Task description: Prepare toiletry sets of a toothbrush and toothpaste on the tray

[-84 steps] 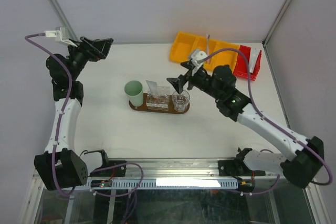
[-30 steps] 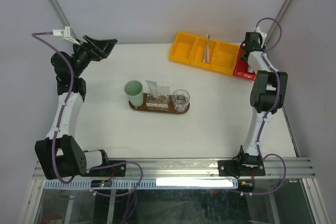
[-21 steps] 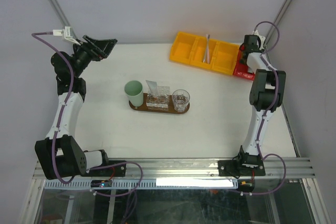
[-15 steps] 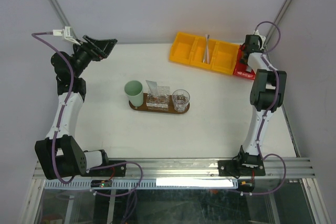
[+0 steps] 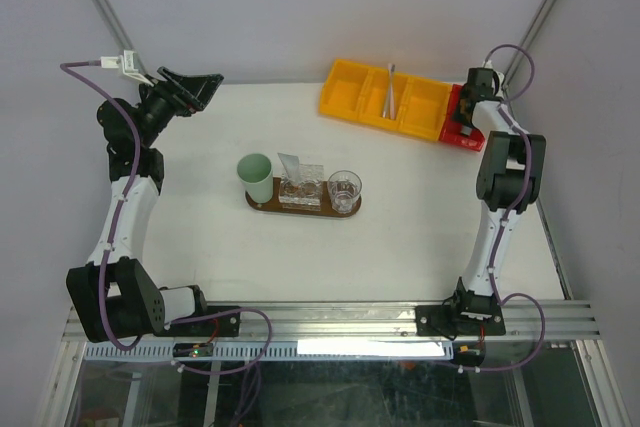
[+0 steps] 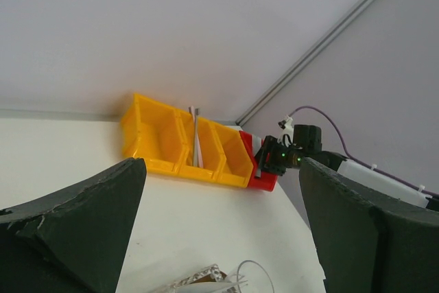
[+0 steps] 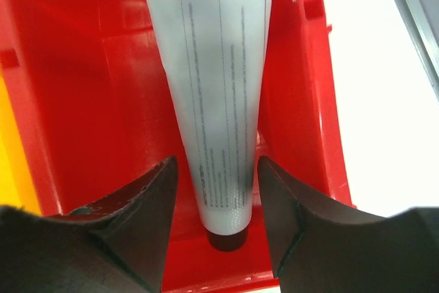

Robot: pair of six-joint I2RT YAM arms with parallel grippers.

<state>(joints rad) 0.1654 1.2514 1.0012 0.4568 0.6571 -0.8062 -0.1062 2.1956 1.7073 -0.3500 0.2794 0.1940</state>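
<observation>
Right gripper (image 7: pixel 216 169), jaws parted, straddles the toothpaste tube (image 7: pixel 219 66) in the red bin (image 7: pixel 68 101); its long axis runs up the frame from cap at lower centre, so you close across it.

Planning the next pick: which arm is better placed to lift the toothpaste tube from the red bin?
Right. The right gripper is inside the red bin, open fingers either side of the toothpaste tube. The left gripper hangs open and empty at the far left, across the table from it.
</observation>
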